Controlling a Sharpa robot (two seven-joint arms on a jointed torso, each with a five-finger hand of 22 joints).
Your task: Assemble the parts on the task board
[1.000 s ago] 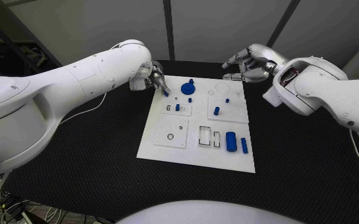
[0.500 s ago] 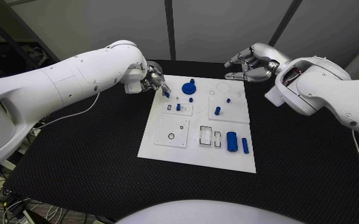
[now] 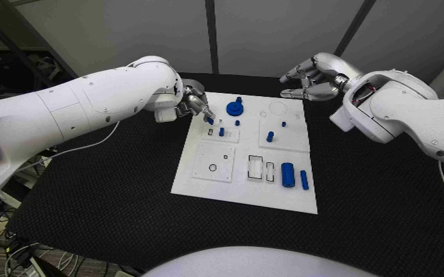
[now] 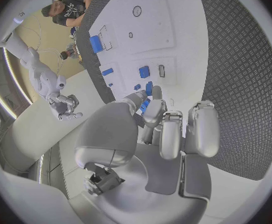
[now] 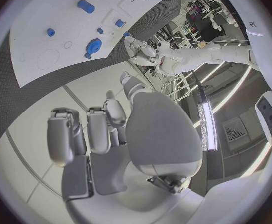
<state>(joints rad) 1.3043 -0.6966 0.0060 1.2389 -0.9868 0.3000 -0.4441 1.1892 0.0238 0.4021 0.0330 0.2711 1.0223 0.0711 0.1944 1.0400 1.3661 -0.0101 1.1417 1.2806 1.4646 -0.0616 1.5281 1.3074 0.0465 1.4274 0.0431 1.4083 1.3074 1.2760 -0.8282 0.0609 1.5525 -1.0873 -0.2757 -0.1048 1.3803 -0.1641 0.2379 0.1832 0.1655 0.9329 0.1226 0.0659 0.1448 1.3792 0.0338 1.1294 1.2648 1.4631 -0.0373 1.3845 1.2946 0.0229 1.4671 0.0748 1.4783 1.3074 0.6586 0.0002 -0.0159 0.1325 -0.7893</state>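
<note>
1. The left hand [image 3: 194, 102] has risen a little over the board [image 3: 215, 184] in the past second and shifted slightly inward, near the small insert with the blue peg [image 3: 222, 132].
2. A small blue part [image 3: 209, 121] sits pinched at that hand's fingertips; the left wrist view shows it [image 4: 144, 106] caught between thumb and a finger, the other fingers curled beside it.
3. The right hand [image 3: 313, 81] has hardly stirred: it hovers off the board's far-right corner, fingers loosely curled and apart, holding nothing.
4. Judgement: the carry is closing on its slot, and the insertion near the peg looks the likely next step; the part does not yet appear seated.
5. The board is a white plate lying flat on the black table [image 3: 111, 187], its long side running away from the robot.
6. On the board's far end stands a blue gear [image 3: 234, 107] with a raised hub; near it, two short blue pins stand upright.
7. At the board's near-right corner lie a thick blue cylinder [image 3: 288, 174] and a thin rod [image 3: 303, 179], side by side, next to two empty rectangular pockets.
8. The board's near-left square insert carries two round holes, one larger and one smaller, unfilled.
</note>
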